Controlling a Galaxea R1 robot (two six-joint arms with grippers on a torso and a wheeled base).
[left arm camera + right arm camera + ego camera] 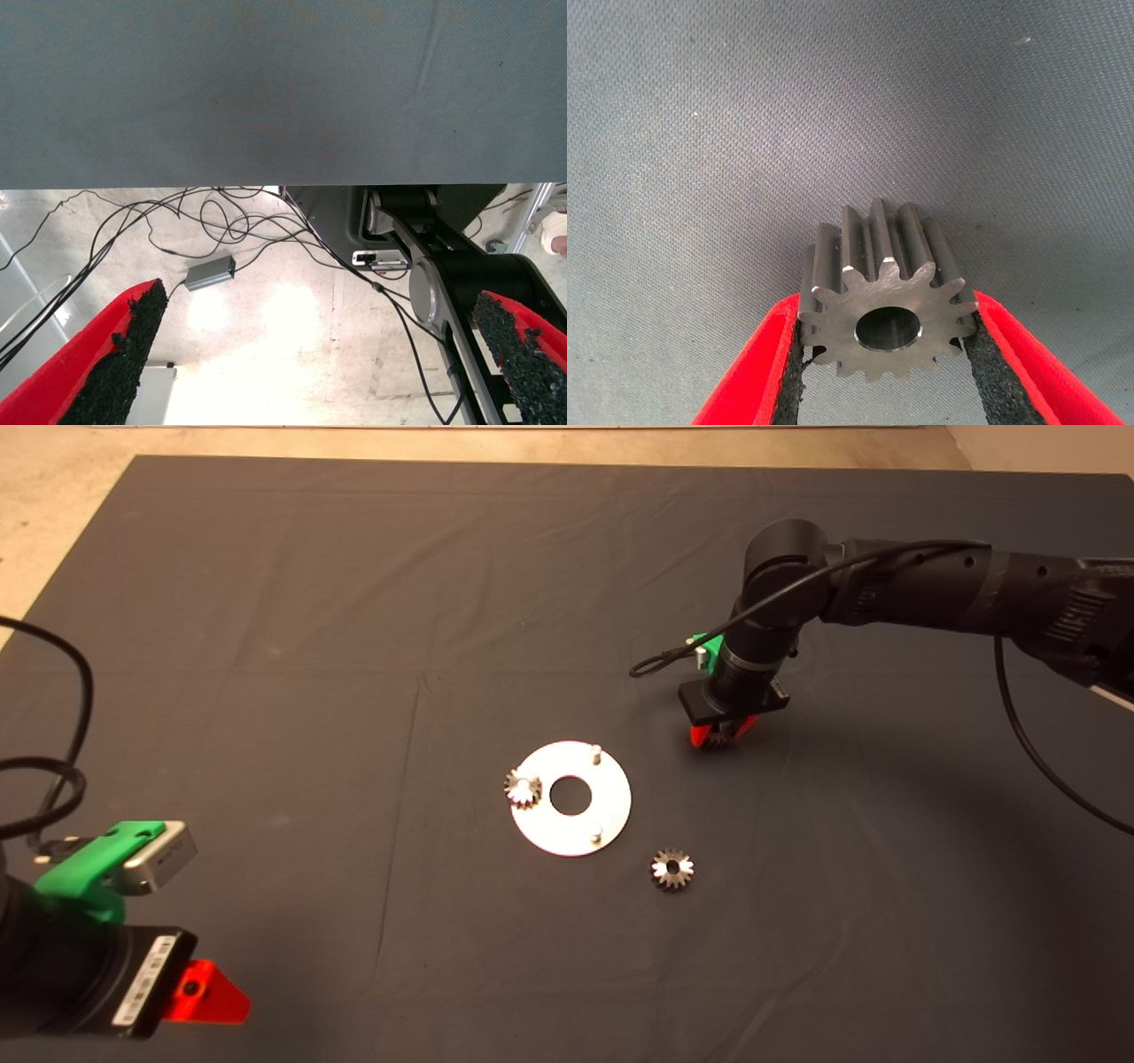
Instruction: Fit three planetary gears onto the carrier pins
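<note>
The shiny round disc (549, 833) lies mid-mat with a large centre hole. One small steel gear (523, 788) sits on the pin at its left rim. Two bare carrier pins stand upright, one at the far side (596, 754), one at the near side (596, 835). A second gear (672, 869) lies flat on the mat, near right of the disc. My right gripper (722, 732) is right of the disc, low over the mat, shut on a third gear (881, 301) held between its black pads. My left gripper (208, 995) waits open at the lower left edge.
The dark mat (310, 646) covers the table, with pale floor past its far edge. The left wrist view looks past the mat edge at floor cables (221, 217) and a small grey box (210, 273).
</note>
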